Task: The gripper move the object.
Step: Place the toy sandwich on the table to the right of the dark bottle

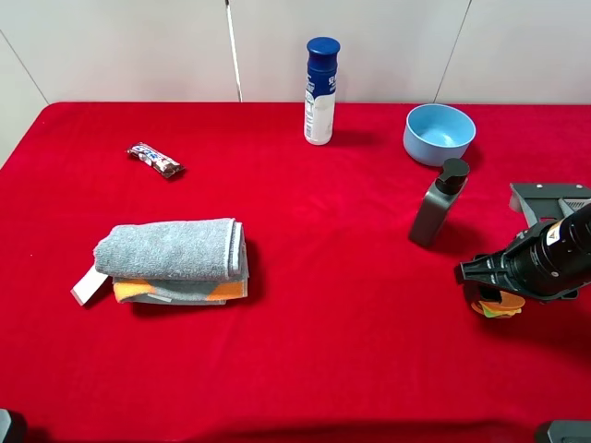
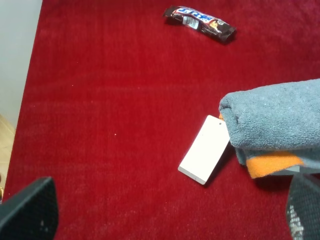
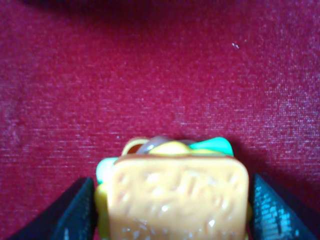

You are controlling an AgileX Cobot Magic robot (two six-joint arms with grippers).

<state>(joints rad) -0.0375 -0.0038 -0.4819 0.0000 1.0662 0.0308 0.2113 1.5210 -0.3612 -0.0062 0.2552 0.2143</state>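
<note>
The object, a small toy sandwich [image 1: 497, 306] with orange-yellow slices and green and red layers, is at the right side of the red table. My right gripper [image 1: 489, 291] is shut on it from both sides. In the right wrist view the sandwich [image 3: 177, 197] fills the gap between the two dark fingers [image 3: 75, 215], close to the red cloth; whether it touches the cloth I cannot tell. My left gripper [image 2: 167, 215] stands open and empty over the cloth at the table's front left, near the towel's white tag [image 2: 205, 150].
A folded grey towel [image 1: 171, 249] on an orange layer lies left of centre. A wrapped candy bar [image 1: 155, 160] lies at the back left. A blue-capped white bottle [image 1: 319, 90] and a blue bowl [image 1: 439, 134] stand at the back. A grey bottle [image 1: 438, 203] stands just left of the right arm.
</note>
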